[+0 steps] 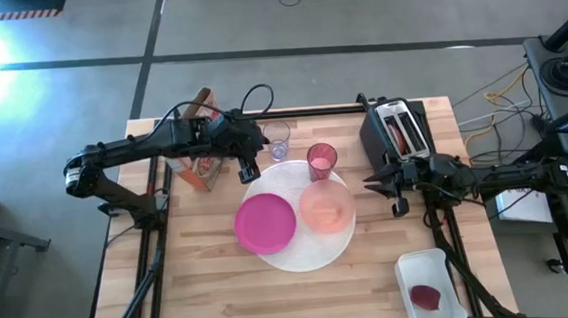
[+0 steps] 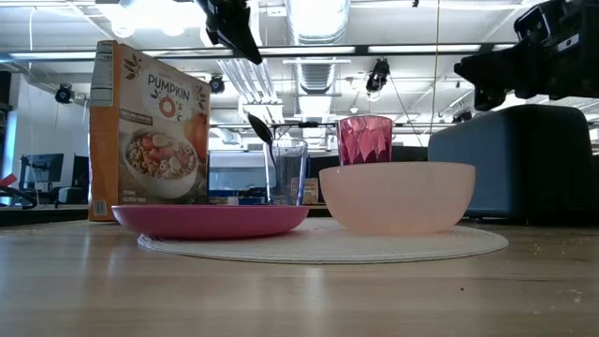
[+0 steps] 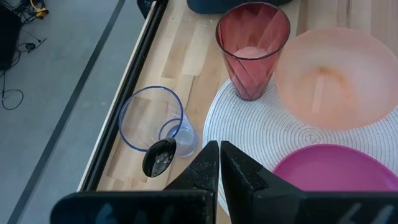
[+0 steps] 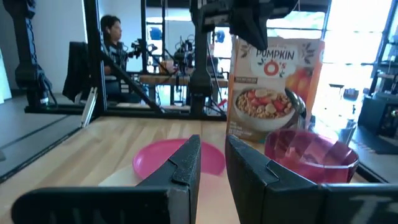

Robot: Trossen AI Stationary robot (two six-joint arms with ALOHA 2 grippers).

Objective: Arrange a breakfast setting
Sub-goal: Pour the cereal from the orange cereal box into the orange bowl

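step: spoon placement (my read); plate, bowl, pink cup already on the mat, glass and cereal box just off it
L gripper (image 3: 219, 163): fingers pinched shut, nothing in them, above the mat's far-left edge
spoon vs glass: spoon stands in the small clear glass (image 1: 277, 139), bowl end sticking out above the rim
mat (image 1: 306, 255): magenta plate (image 1: 265, 222) front-left, peach bowl (image 1: 326, 205) right, translucent pink cup (image 1: 321, 159) behind
next: prob. open L gripper and reach for the spoon in the glass (mind the glass rim)
R gripper (image 1: 400, 207): narrow gap, nothing in it, waiting right of the mat
far: orange cereal box (image 1: 196, 150) upright, left of the glass
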